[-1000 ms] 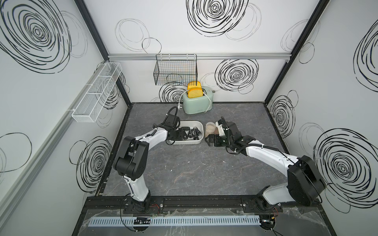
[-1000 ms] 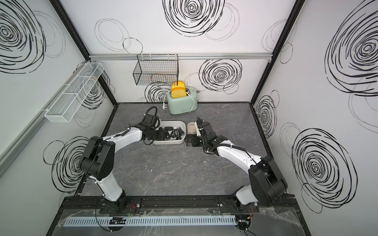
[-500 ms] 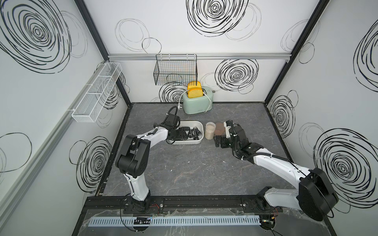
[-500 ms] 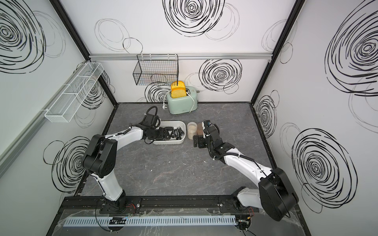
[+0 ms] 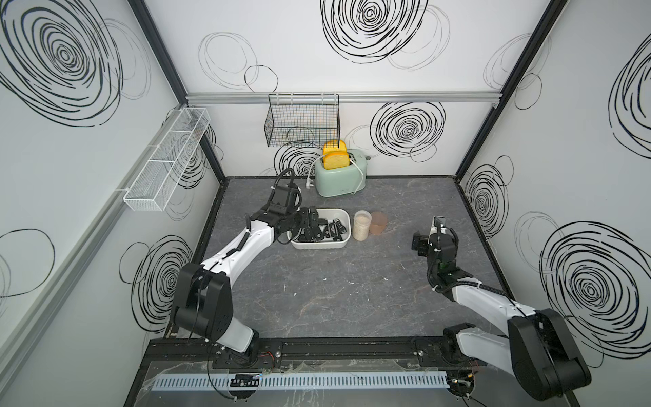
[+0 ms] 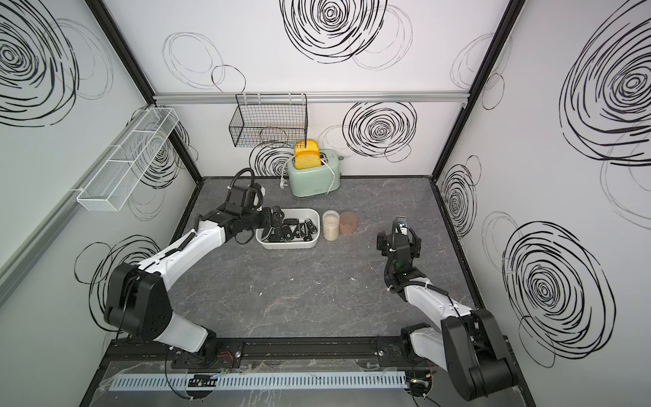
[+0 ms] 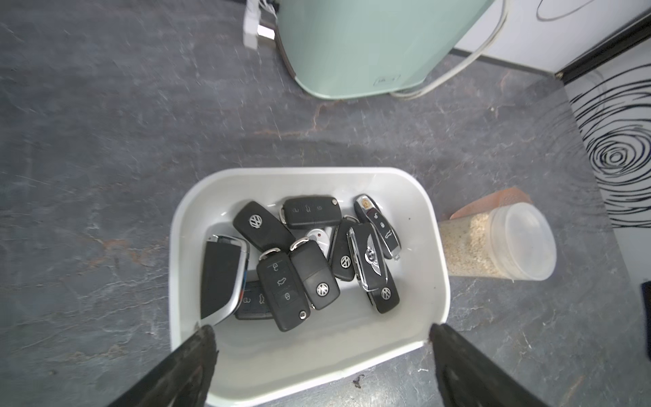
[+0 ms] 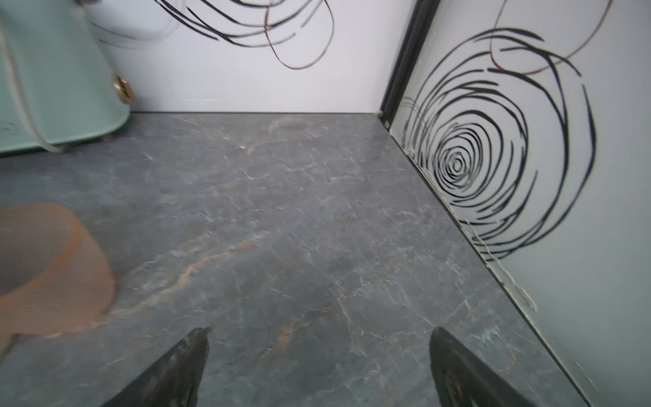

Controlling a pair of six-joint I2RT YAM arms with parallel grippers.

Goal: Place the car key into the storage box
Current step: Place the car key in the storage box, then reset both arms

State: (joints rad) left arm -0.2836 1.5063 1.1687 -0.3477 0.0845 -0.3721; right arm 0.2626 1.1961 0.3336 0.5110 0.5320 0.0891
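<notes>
The storage box (image 5: pixel 318 246) (image 6: pixel 288 246) is a white rounded tub left of the table's middle. In the left wrist view several black car keys (image 7: pixel 281 285) lie piled inside the box (image 7: pixel 310 171); a larger key with a silver edge (image 7: pixel 222 275) rests against one wall. I cannot tell which key is the task's car key. My left gripper (image 7: pixel 318 327) (image 5: pixel 311 225) hangs open over the box's near end, with nothing between its fingers. My right gripper (image 8: pixel 318 331) (image 5: pixel 428 234) is open and empty over bare table near the right wall.
A clear jar of grain (image 5: pixel 362 225) and an orange-brown cup (image 5: pixel 378 222) stand right beside the box. A mint toaster with yellow toast (image 5: pixel 340 176) sits behind it. A black wire basket (image 5: pixel 301 123) and a white mesh tray (image 5: pixel 167 165) hang on the walls.
My left gripper has opened above the box. My right arm has drawn back from the jar and cup toward the right wall.
</notes>
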